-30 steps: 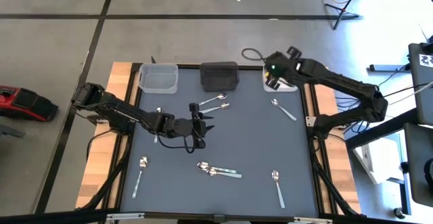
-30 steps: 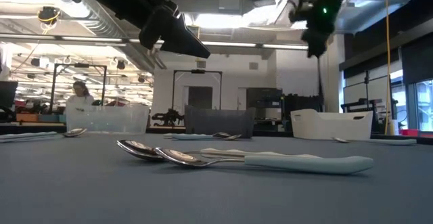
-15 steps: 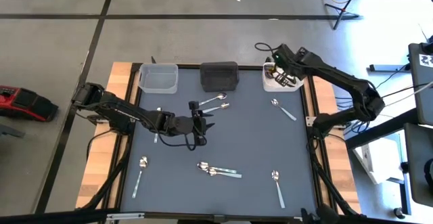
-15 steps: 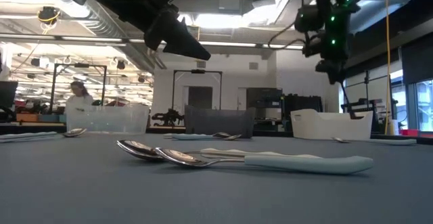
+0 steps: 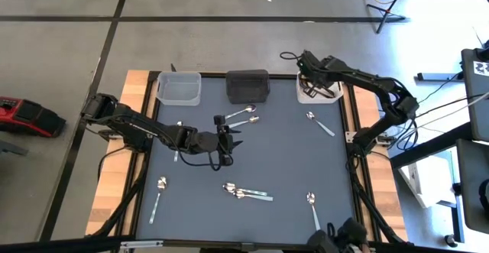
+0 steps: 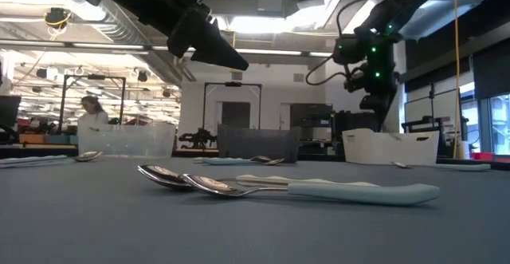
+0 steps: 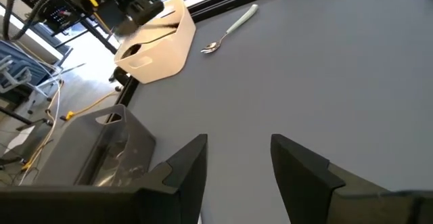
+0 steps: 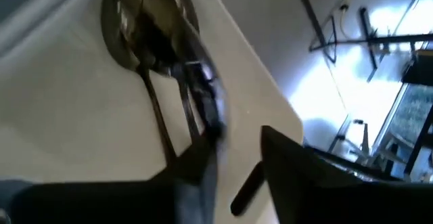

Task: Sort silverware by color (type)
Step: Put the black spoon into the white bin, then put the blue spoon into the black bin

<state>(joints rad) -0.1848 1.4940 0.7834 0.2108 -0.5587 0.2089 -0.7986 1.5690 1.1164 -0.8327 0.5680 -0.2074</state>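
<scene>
Over the white bin [image 5: 315, 90] at the table's far right corner: right gripper [image 5: 311, 79], fingers slightly parted, holding nothing certain; dark spoons [image 8: 152, 45] lie inside. Judged step: deposit, then lift straight up clear of the rim. Left gripper [image 5: 226, 140], open and empty, hovers mid-table; silverware [image 5: 246, 193] scattered, wide bare mat between.
</scene>
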